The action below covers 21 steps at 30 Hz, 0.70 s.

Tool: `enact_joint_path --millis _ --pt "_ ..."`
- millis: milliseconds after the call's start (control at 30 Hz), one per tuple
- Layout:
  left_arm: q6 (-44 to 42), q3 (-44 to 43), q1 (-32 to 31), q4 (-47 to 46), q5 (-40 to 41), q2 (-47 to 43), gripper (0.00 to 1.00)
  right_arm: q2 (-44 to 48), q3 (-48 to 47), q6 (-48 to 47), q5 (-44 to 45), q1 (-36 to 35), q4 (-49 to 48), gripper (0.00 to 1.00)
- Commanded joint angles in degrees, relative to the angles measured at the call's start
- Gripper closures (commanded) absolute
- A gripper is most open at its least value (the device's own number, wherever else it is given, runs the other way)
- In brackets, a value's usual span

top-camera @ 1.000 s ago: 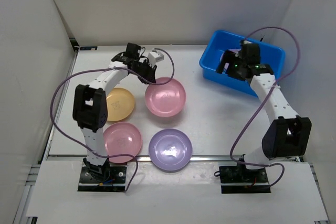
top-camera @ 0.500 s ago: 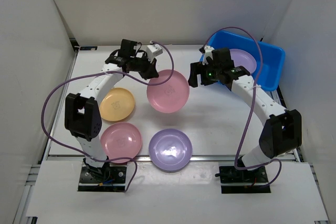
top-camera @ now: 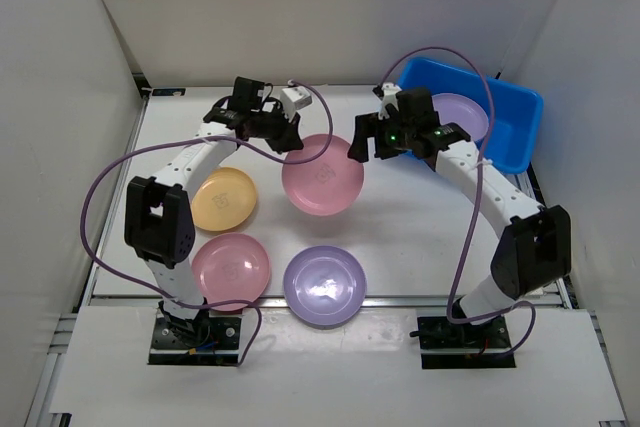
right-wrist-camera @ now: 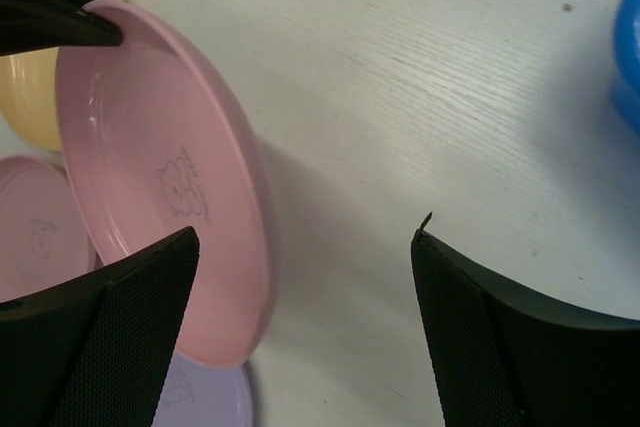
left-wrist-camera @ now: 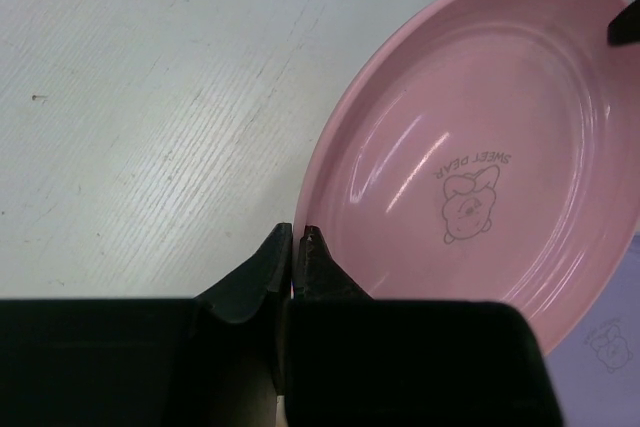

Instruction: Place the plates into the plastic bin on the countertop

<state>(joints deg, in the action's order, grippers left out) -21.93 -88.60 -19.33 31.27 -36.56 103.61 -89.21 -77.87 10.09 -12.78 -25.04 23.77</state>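
My left gripper [top-camera: 292,143] [left-wrist-camera: 298,237] is shut on the back-left rim of a pink plate [top-camera: 322,175] [left-wrist-camera: 480,177], which it holds tilted above the countertop [top-camera: 420,217]. Open at the plate's right rim, my right gripper [top-camera: 365,147] [right-wrist-camera: 305,247] has the pink plate [right-wrist-camera: 160,197] in front of its left finger and the plate's rim and countertop between its fingers. The blue plastic bin [top-camera: 512,112] stands at the back right with a purple plate [top-camera: 458,115] inside. Flat on the countertop lie a yellow plate [top-camera: 225,197], a second pink plate [top-camera: 232,265] and a second purple plate [top-camera: 324,285].
White walls close in the left, back and right sides. A metal rail [top-camera: 400,297] runs along the front edge. Purple cables loop over both arms. In the right wrist view the bin's corner [right-wrist-camera: 630,47] shows at the right edge.
My right arm came out of the bin, leaving the purple plate there, and swung left to the pink plate. My left gripper lifted that plate and carried it slightly right.
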Motion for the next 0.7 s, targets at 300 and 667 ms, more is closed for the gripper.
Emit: enact_joint_path --millis 300,667 --pt "2.59 -0.70 -0.71 -3.66 -2.12 -4.90 0.86 -3.61 -2.29 2.92 -3.23 -1.86 -2.68 1.00" --pt "11.72 7.63 -0.79 -8.76 3.85 -9.74 0.01 -2.55 -12.30 9.23 15.93 13.41 5.05 1.00"
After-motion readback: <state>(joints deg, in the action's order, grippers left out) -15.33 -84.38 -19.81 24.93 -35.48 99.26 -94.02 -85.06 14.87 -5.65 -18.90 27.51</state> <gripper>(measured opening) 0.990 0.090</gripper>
